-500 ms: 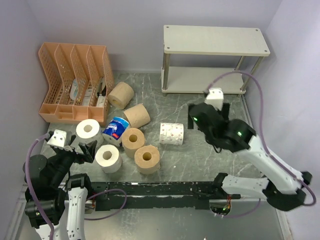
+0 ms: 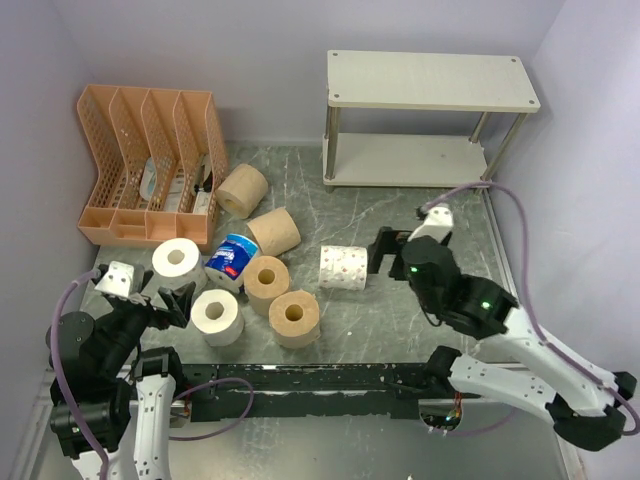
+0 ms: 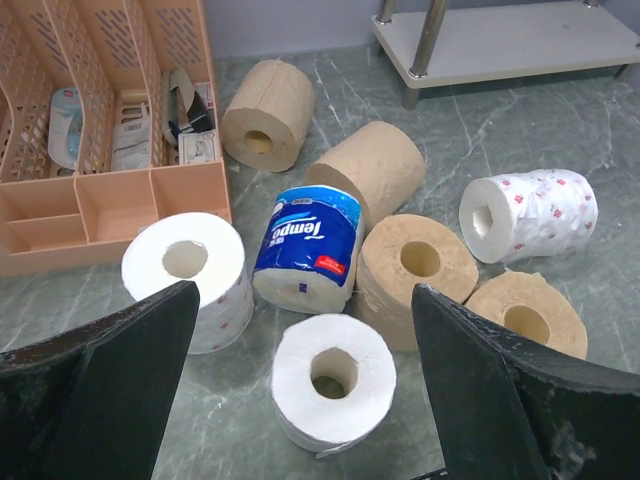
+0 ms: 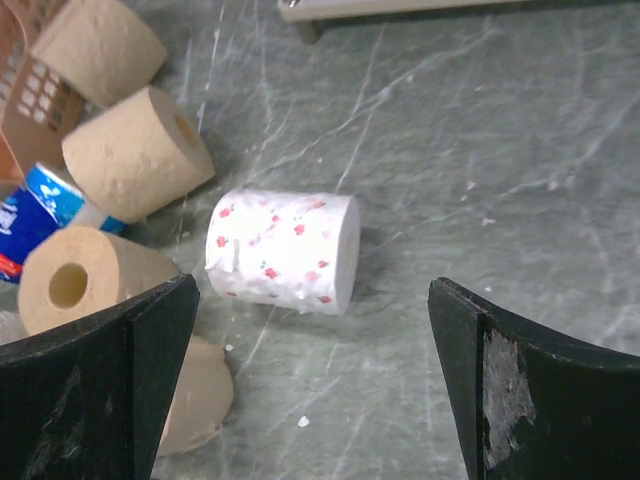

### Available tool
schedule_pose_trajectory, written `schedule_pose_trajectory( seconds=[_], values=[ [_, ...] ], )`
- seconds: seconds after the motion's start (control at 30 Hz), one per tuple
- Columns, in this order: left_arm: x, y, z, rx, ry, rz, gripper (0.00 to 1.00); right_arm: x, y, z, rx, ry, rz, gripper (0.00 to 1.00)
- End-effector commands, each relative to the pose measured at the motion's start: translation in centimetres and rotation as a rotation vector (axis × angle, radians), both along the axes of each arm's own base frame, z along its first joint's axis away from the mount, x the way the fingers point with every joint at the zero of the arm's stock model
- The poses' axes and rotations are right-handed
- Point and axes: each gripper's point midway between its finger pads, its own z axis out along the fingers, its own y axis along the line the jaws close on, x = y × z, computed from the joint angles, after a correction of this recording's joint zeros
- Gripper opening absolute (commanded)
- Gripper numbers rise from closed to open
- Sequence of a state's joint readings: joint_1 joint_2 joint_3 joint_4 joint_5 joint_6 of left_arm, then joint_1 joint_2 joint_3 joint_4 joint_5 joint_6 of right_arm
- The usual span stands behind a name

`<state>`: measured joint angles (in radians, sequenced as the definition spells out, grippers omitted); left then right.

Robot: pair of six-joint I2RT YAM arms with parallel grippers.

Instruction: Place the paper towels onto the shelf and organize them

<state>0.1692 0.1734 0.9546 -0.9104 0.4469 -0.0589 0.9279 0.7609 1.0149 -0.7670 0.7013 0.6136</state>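
Note:
The paper towels lie in a cluster on the table left of centre. There are tan rolls (image 2: pixel 243 190) (image 2: pixel 274 231) (image 2: pixel 266 280) (image 2: pixel 294 318), white rolls (image 2: pixel 179 262) (image 2: pixel 217 316), a blue-and-white wrapped roll (image 2: pixel 232 256) and a dotted white roll (image 2: pixel 344 267) lying on its side. The two-tier shelf (image 2: pixel 430 82) at the back right holds nothing. My right gripper (image 2: pixel 381 252) is open and empty, just right of the dotted roll (image 4: pixel 285 247). My left gripper (image 2: pixel 168 300) is open and empty, its jaws just short of the near white roll (image 3: pixel 333 378).
An orange slotted file organizer (image 2: pixel 150 165) with small items stands at the back left. A black rail (image 2: pixel 330 380) runs along the near edge between the arm bases. Purple walls close in on the left, back and right.
My right arm has drawn back toward the near edge and lowered, its gripper now beside the dotted roll. The left arm and the rolls have not moved.

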Motion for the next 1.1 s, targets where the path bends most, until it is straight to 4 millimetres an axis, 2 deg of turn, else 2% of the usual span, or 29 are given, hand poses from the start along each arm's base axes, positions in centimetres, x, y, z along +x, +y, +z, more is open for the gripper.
schedule_pose_trajectory(
  seconds=[0.0,0.07,0.13,0.3,0.47,0.53,0.63,0.7,0.83,0.97,1.07],
  values=[
    [0.7,-0.4,0.0,0.005,0.014,-0.034,0.99,2.3,5.9,-2.9,0.029,0.02,0.113,1.0],
    [0.9,-0.4,-0.1,0.003,0.022,-0.039,0.99,3.1,7.1,-4.7,-0.014,0.065,0.112,1.0],
    [1.0,-0.4,-0.1,0.003,0.025,-0.039,0.99,3.8,7.4,-6.0,-0.023,0.08,0.072,0.99],
    [0.7,-0.3,0.1,0.003,0.005,-0.029,0.99,4.5,5.6,-7.0,0.052,0.079,-0.051,1.0],
    [0.7,-0.5,0.0,0.007,0.012,-0.044,0.99,3.9,4.5,-10.7,0.048,0.167,-0.052,1.0],
    [0.9,-0.5,-0.1,0.006,0.017,-0.045,0.99,3.6,4.8,-11.9,0.095,0.196,-0.02,1.0],
    [0.9,-0.4,-0.1,0.004,0.017,-0.042,0.99,3.5,5.5,-12.2,0.228,0.188,0.033,1.0],
    [0.9,-0.4,-0.1,0.004,0.019,-0.042,0.99,3.9,4.7,-12.6,0.285,0.186,0.006,1.0],
    [1.0,-0.4,-0.1,0.002,0.022,-0.037,0.99,4.6,3.9,-14.4,0.271,0.222,-0.036,1.0],
    [0.9,-0.3,0.0,0.004,0.013,-0.034,0.99,5.5,5.0,-15.0,0.262,0.218,0.01,0.99],
    [1.0,-0.3,-0.1,0.002,0.018,-0.032,0.99,6.4,5.5,-15.3,0.26,0.211,0.03,0.93]
  ],
)
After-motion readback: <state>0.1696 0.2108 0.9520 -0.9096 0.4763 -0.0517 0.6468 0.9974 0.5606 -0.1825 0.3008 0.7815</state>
